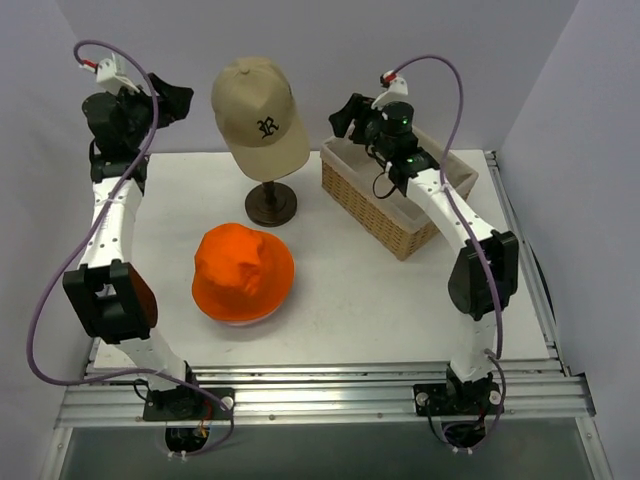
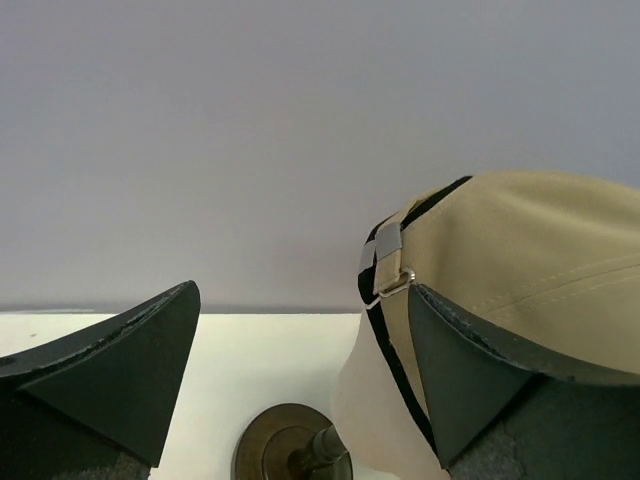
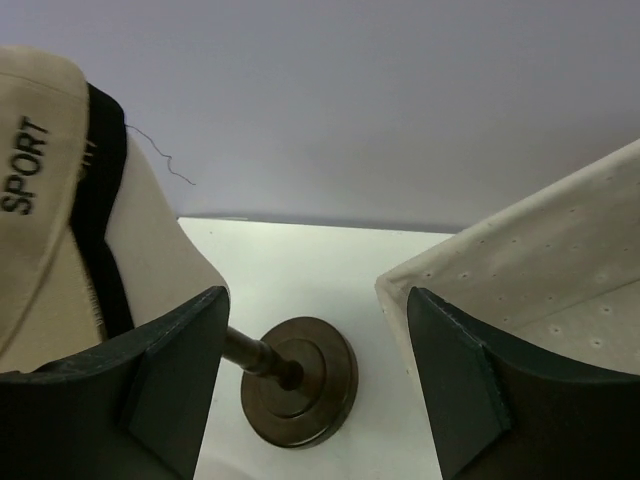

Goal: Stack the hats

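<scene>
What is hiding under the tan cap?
Only the tan cap's own black band peeks out at its edge. The cap sits on a cream mannequin head with a dark stand.

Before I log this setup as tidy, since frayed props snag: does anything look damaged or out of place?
Only a loose thread straggling from the black fabric edge of the tan baseball cap on the mannequin head. The orange bucket hat and wicker basket sit normally.
</scene>
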`<state>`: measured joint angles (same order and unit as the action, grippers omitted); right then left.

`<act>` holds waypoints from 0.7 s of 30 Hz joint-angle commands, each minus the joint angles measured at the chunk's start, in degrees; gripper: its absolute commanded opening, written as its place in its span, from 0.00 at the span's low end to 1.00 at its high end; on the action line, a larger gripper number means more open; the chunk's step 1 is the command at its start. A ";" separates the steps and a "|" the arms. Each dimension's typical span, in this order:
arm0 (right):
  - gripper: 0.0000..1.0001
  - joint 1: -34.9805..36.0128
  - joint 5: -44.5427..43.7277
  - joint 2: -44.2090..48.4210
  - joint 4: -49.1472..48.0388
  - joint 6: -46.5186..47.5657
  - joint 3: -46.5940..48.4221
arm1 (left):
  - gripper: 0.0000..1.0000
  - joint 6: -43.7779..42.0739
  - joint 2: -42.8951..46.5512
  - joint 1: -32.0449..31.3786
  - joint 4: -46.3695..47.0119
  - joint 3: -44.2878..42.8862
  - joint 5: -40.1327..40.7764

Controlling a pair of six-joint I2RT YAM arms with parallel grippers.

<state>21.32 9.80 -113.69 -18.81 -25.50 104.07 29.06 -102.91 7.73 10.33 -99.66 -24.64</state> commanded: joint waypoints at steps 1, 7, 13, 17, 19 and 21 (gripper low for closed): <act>0.68 -0.75 -1.01 10.49 1.13 2.82 -3.25 | 0.94 -1.64 9.13 0.62 -7.92 -3.08 7.41; 0.69 -0.14 2.15 19.46 3.08 3.09 -10.89 | 0.94 -3.12 16.68 -4.89 -19.44 -2.04 7.32; 0.70 4.60 -3.55 28.15 9.56 5.27 -16.27 | 0.94 -10.16 26.43 -20.69 -26.41 6.21 13.12; 0.91 9.52 -7.87 32.81 16.51 7.21 -18.19 | 0.94 -11.83 35.56 -30.56 -23.34 15.88 16.90; 1.00 10.23 -8.74 34.84 16.70 6.52 -20.83 | 0.94 -11.83 37.16 -34.43 -23.24 19.58 18.39; 1.00 10.41 -9.63 37.57 17.14 5.28 -22.15 | 0.94 -13.32 38.49 -41.01 -24.99 20.99 20.15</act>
<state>32.14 4.08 -81.12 -3.01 -20.10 82.87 18.74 -66.65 -27.64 -13.39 -80.18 -9.10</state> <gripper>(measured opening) 0.996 0.939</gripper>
